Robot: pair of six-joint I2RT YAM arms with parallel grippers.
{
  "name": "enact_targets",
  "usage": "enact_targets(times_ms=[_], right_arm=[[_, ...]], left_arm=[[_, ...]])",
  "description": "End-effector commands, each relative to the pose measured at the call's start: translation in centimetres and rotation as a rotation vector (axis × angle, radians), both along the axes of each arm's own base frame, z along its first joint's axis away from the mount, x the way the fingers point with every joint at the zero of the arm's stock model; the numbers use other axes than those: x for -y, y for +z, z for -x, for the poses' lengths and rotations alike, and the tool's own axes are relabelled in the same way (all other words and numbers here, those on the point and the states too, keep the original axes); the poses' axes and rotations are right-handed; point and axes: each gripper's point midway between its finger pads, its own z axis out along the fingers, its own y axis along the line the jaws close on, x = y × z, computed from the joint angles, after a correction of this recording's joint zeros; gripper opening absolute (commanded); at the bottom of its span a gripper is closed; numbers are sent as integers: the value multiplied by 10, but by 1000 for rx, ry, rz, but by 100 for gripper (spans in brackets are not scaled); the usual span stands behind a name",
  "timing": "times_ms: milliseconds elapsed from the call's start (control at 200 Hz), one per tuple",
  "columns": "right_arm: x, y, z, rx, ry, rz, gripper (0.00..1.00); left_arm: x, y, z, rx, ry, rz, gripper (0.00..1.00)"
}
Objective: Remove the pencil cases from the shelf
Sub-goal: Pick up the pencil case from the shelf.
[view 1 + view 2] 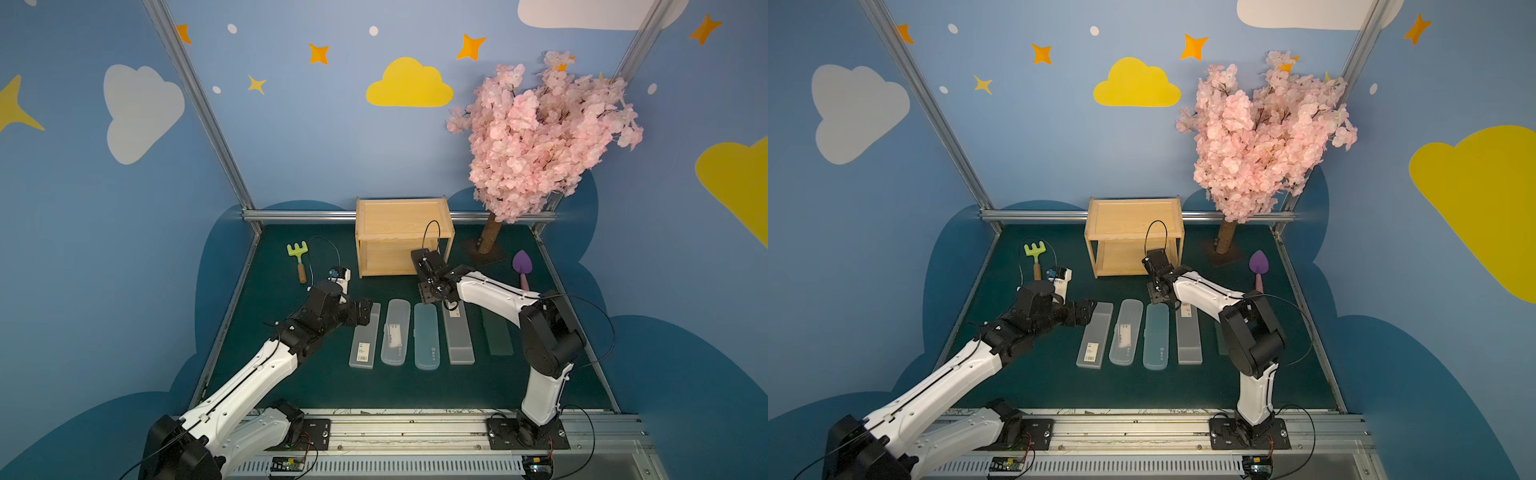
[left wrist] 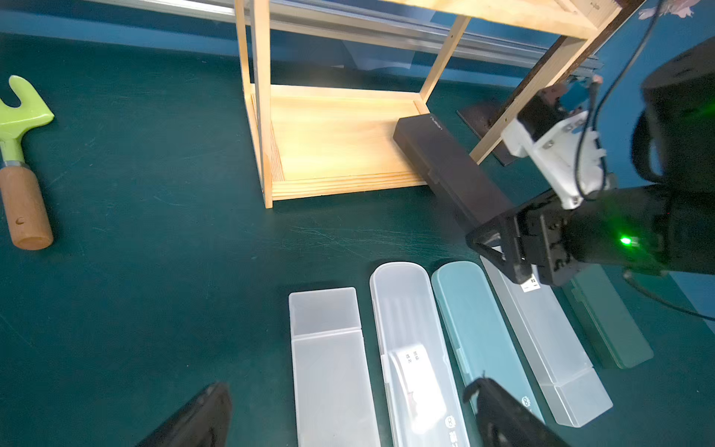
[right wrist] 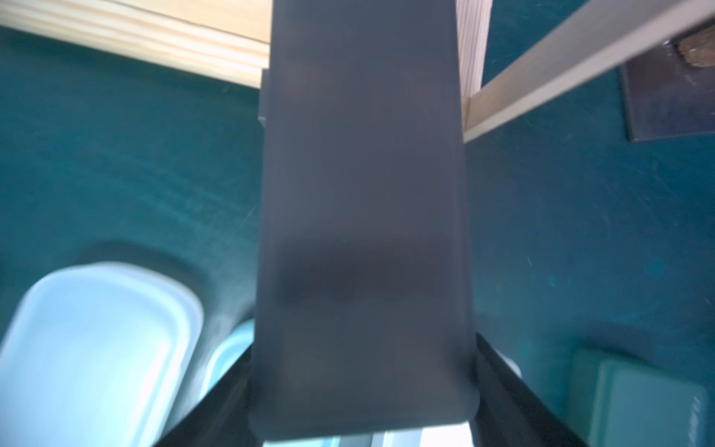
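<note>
Right claw [image 2: 499, 247]: clamped on the near end of the black case [image 2: 445, 162]. The far end of the black case lies on the lower board of the shelf [image 1: 399, 224], at the corner right of centre in the left wrist view. The rest juts out over the mat [image 1: 291, 374].

Left claw [image 1: 365, 312]: jaws spread wide, nothing between them, at the upper end of the left frosted case [image 1: 365, 336].

Row on the mat, lower centre of both top views, left to right: left frosted case, clear case [image 1: 397, 332], teal case [image 1: 427, 336], second frosted case [image 1: 458, 336], green case [image 1: 496, 336].
</note>
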Motion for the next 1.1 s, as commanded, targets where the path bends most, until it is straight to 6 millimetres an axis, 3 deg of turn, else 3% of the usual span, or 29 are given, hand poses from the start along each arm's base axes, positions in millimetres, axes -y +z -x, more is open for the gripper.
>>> enact_targets(times_ms=[0, 165, 365, 541, 731, 901, 1096], right_arm=[[0, 36, 16, 43, 18, -31, 45], [-3, 61, 49, 51, 61, -45, 45], [-20, 73, 92, 43, 132, -28, 45], [-42, 82, 124, 64, 198, -40, 45], [-57, 98, 145, 104, 248, -34, 45], [-69, 112, 158, 137, 286, -44, 45], [-83, 131, 166, 183, 337, -96, 45]], left_arm=[[-2, 5, 1, 9, 5, 7, 100], [-11, 5, -1, -16, 64, 13, 100], [-33, 8, 0, -77, 162, 72, 100], [-19, 21, 5, -133, 101, 230, 100], [-3, 37, 9, -185, 20, 457, 100], [2, 33, 7, -245, -1, 675, 100], [7, 19, 6, -300, -7, 725, 100]])
